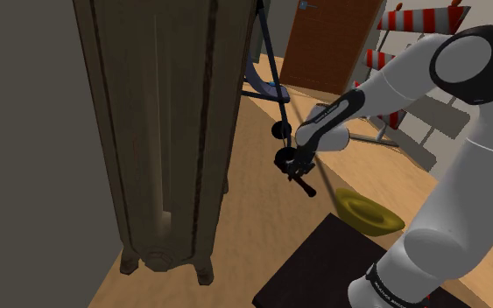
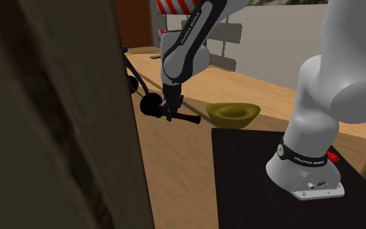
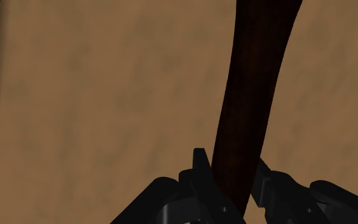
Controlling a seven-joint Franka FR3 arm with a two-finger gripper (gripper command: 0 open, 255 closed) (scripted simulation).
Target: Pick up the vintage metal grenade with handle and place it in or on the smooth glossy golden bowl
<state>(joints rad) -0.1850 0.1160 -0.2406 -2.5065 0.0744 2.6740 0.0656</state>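
- Grenade point(image 3: 247, 95): the wrist view shows its dark brown handle running straight out from between the two black fingers point(image 3: 199, 167).
- Fingers clamped on the handle, one on each side, both touching it.
- Gripper point(image 1: 297, 168) points down. The grenade point(image 1: 307, 186) lies crosswise in it, with the handle end sticking out towards the shoulder view's lower right.
- Second exterior view: the gripper point(image 2: 170, 114) grips near the dark round head, and the grenade's point(image 2: 189, 119) handle juts towards that view's right, at the bowl.
- The grenade looks to be off the wooden floor point(image 1: 253, 227); no contact with it can be seen.
- Bowl point(image 1: 367, 213): glossy gold, upright on the floor, near the gripper towards the shoulder view's lower right, apart from the grenade.
- In the second exterior view the bowl point(image 2: 233, 114) sits just beyond the stand's far edge, and the handle tip stops short of its rim.
- Stand point(image 2: 253, 175): black top carrying the white arm base.
- Tall brown cabinet point(image 1: 157, 131) stands on the floor at the shoulder view's left of the gripper.
- Background: brown door point(image 1: 327, 44), red-and-white striped barrier point(image 1: 411, 22).
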